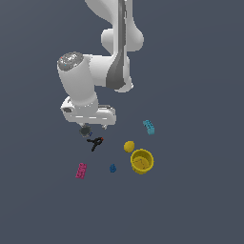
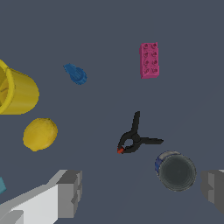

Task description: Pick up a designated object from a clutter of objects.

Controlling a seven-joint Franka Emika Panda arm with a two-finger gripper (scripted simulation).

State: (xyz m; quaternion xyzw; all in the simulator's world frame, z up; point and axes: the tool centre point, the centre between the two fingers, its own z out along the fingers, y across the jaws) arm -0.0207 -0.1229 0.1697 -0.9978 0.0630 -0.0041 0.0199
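The designated object, a small dark grey round squat thing with a blue edge [image 1: 85, 131], lies on the grey floor right under my hand. In the wrist view it [image 2: 176, 171] sits between my two fingers, nearer one of them and touching neither. My gripper [image 1: 87, 126] [image 2: 142, 189] is open wide and empty, well above the object. The black red-tipped tool [image 1: 96, 142] [image 2: 133, 140] lies just beside the object.
A yellow cup [image 1: 142, 170] [image 2: 22, 94], a yellow ball [image 1: 129, 146] [image 2: 40, 134], a cyan brick [image 1: 149, 127], a magenta brick [image 1: 81, 170] [image 2: 149, 60] and a small blue lump [image 1: 113, 168] [image 2: 76, 74] lie scattered on the floor.
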